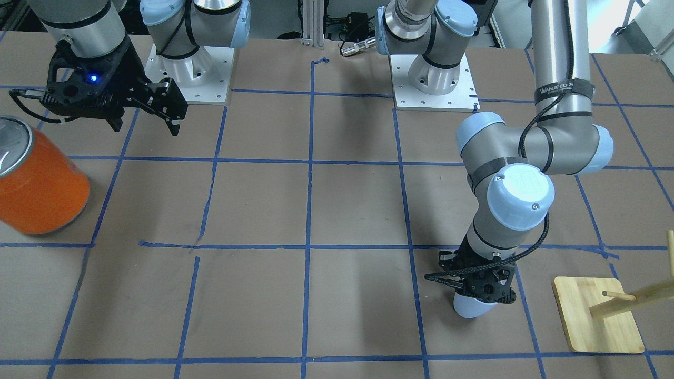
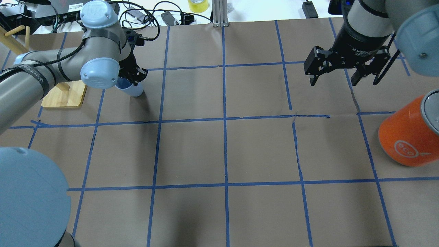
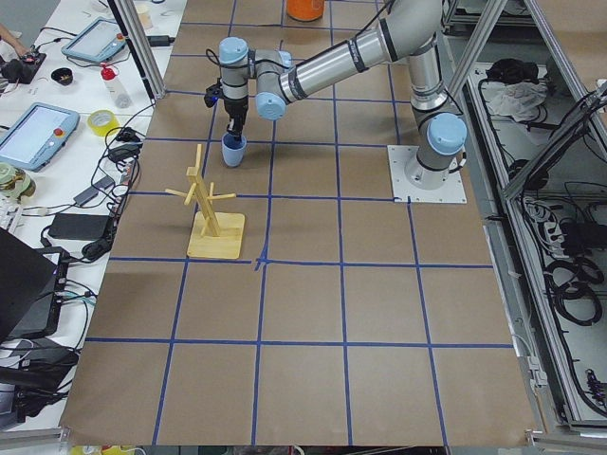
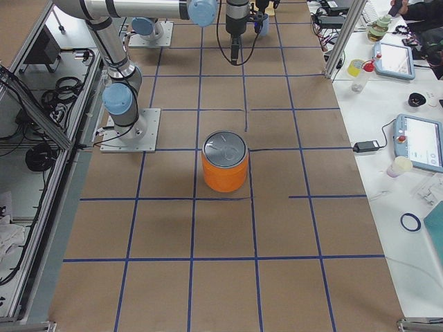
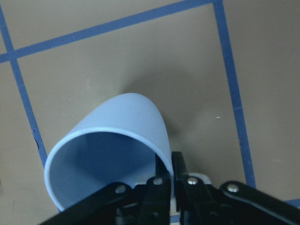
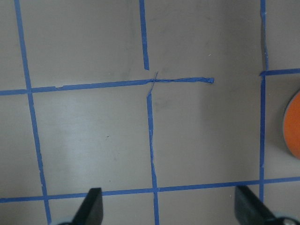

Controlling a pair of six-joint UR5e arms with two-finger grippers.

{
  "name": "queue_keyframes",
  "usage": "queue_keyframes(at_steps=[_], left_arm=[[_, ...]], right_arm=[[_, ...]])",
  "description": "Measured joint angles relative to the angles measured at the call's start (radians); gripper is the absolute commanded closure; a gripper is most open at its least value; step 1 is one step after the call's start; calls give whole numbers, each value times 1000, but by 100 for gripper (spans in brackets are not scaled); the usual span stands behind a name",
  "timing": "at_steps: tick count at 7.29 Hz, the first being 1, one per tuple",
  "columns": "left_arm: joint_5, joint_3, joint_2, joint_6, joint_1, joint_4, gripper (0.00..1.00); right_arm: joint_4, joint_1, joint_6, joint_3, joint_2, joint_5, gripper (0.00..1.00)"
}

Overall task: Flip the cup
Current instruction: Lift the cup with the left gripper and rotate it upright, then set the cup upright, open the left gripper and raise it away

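Note:
The cup [image 5: 126, 126] is a pale blue tumbler, tilted, with its open mouth up toward the left wrist camera. My left gripper [image 5: 171, 176] is shut on the cup's rim, one finger inside and one outside. In the front view the cup [image 1: 471, 308] hangs below that gripper [image 1: 482, 284], its base at or just above the paper; I cannot tell which. It also shows in the overhead view [image 2: 132, 90] under the left gripper [image 2: 132, 77]. My right gripper [image 2: 333, 80] is open and empty, raised far from the cup, and also shows in the front view [image 1: 145, 123].
A large orange can [image 2: 408, 137] with a silver top stands at the table's right side, near my right gripper. A wooden peg stand on a square base [image 2: 65, 97] stands just left of the cup. Blue tape lines grid the brown paper table [image 2: 223, 151].

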Motion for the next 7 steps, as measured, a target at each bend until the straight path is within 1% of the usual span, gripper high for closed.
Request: queue_keyframes(at_steps=[1,2,4,6,7], left_arm=[[0,0,0,2,0,-2,17],[0,1,4,2,0,-3,12],[3,7,36,-1,0,-22,4],[1,15,107,-10,-6,-96,4],[-4,16,165,-21,-11,-157,3]], right_arm=[[1,0,-1,0,0,-1,0],[3,0,-1,0,0,-1,0],[7,-1,-1,0,-1,-3,0],[11,-1,-1,0,-2,-3,0],[11,0,-1,0,-2,-3,0]])
